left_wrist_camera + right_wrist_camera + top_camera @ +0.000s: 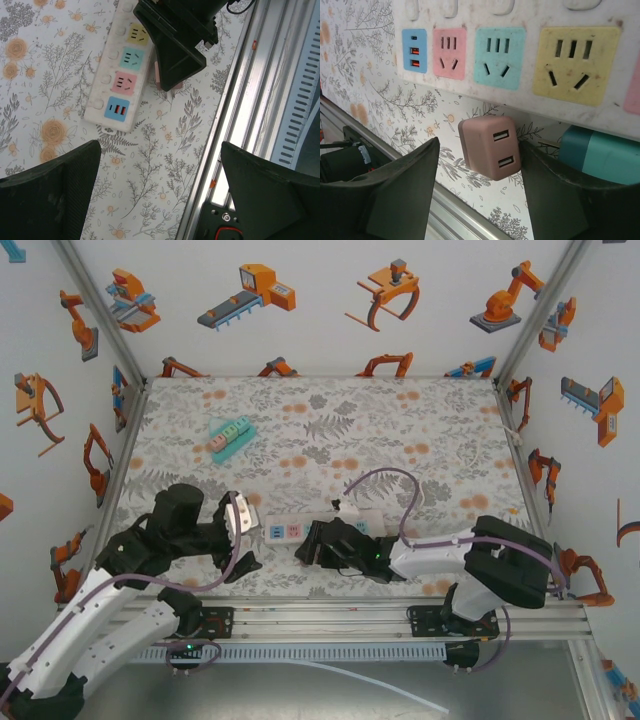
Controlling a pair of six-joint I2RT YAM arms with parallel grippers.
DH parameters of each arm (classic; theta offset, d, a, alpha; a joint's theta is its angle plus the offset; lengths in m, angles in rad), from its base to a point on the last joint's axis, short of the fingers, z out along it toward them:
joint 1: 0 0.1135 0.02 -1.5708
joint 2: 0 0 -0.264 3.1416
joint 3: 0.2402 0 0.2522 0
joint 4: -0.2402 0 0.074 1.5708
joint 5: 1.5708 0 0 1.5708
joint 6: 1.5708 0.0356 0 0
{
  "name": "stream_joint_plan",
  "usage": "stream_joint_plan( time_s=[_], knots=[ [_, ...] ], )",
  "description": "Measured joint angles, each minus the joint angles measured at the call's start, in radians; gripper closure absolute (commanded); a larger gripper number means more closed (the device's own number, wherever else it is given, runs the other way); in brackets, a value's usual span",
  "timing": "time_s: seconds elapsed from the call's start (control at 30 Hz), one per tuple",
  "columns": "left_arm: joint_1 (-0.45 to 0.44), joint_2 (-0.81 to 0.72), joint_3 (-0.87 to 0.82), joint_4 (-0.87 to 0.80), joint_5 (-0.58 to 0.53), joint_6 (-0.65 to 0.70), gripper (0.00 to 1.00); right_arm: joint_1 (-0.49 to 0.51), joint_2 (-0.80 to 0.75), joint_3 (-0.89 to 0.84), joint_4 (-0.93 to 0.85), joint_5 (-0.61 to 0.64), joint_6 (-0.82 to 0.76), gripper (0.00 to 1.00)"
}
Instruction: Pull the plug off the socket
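Plug out of the strip, job looks all but done.
The pink plug [490, 146] sits on the table just beside the power strip [120, 70], whose visible sockets are empty. The right gripper [480, 155] straddles it with jaws parted and no clamp, so only backing away seems left. The left gripper [160, 150] hangs wide open nearby.

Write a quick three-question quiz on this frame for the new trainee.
1. True or false: the pink plug sits in a socket of the power strip.
2. Which socket is beside the blue USB panel? A yellow, B pink, C teal.
3. Fill in: the plug is between the fingers of the ___ gripper.
Key: 1 false, it is out, beside the strip. 2 B, the pink socket. 3 right gripper.
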Motion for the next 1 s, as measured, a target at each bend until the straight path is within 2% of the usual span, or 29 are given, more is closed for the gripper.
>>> stream_joint_plan(
  time_s=[0.27,0.5,0.6,0.73,0.83,1.0],
  knots=[
    [-0.023,0.018,0.0,0.002,-0.018,-0.004,0.03,0.0,-0.076,-0.011,-0.077,0.024,0.0,0.38],
    [-0.034,0.042,0.007,0.02,-0.051,-0.037,0.03,0.0,-0.214,-0.021,-0.167,0.069,-0.021,0.38],
    [-0.034,0.062,0.008,0.076,-0.129,-0.129,0.0,0.0,-0.301,-0.019,-0.217,0.132,-0.082,0.33],
    [-0.026,0.15,0.048,0.16,-0.308,-0.288,0.06,-0.011,-0.391,0.013,-0.309,0.253,-0.181,0.24],
    [0.034,0.28,0.131,0.208,-0.447,-0.422,0.08,-0.066,-0.419,0.064,-0.357,0.302,-0.265,0.17],
    [0.277,0.499,0.26,0.274,-0.539,-0.671,0.12,-0.213,-0.418,0.155,-0.408,0.249,-0.365,0.14]
  ],
)
